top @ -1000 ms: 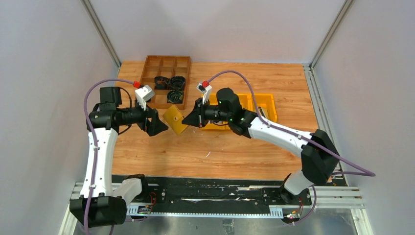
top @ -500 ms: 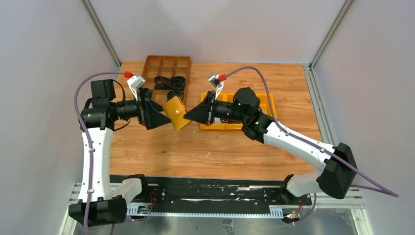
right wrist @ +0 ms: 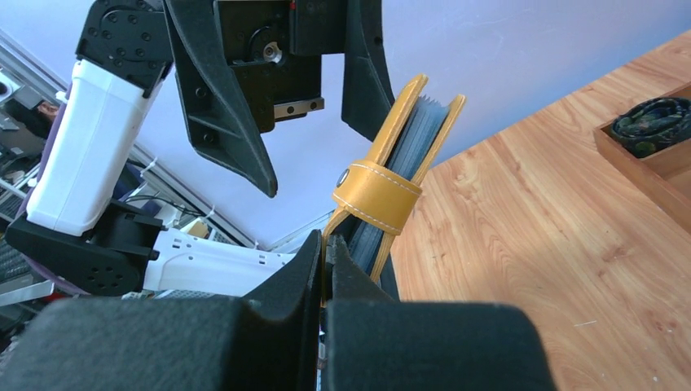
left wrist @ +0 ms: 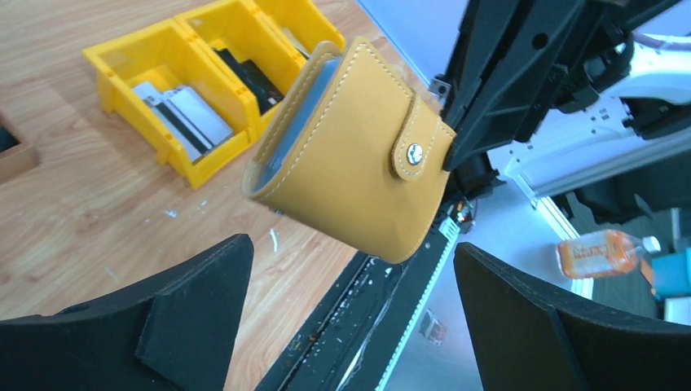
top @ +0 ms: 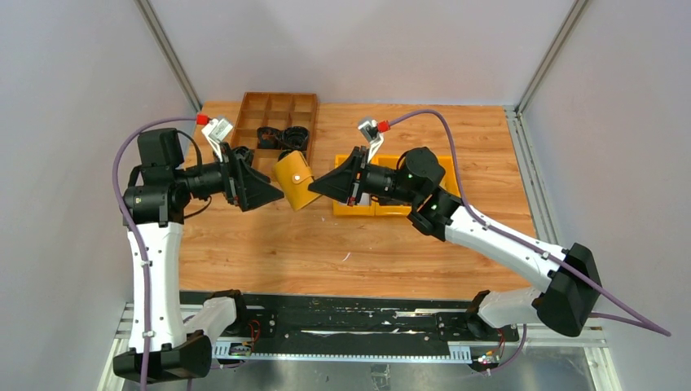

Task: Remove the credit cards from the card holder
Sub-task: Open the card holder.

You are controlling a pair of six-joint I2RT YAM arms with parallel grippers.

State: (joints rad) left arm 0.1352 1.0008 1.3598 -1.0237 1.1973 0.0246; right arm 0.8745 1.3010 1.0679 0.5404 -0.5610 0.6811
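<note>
The mustard-yellow card holder (top: 295,181) hangs in the air between my two arms, its strap snapped shut with a round stud (left wrist: 414,152). My right gripper (top: 313,186) is shut on one edge of it; in the right wrist view the jaws pinch the yellow cover (right wrist: 381,191), with pale blue sleeves showing between the covers. My left gripper (top: 279,194) is open and empty just left of the holder; in its wrist view the holder (left wrist: 350,155) floats above and between the spread fingers (left wrist: 195,285). The cards inside are hidden.
Three bright yellow bins (top: 440,175) sit behind the right arm, holding cards and dark items, also in the left wrist view (left wrist: 175,90). A brown wooden divided tray (top: 277,110) with black coiled items stands at the back left. The table's front rail (top: 326,314) runs below.
Both arms have lifted and the card holder has risen and moved slightly back. The left gripper stays open beside it; the right gripper keeps its hold.
</note>
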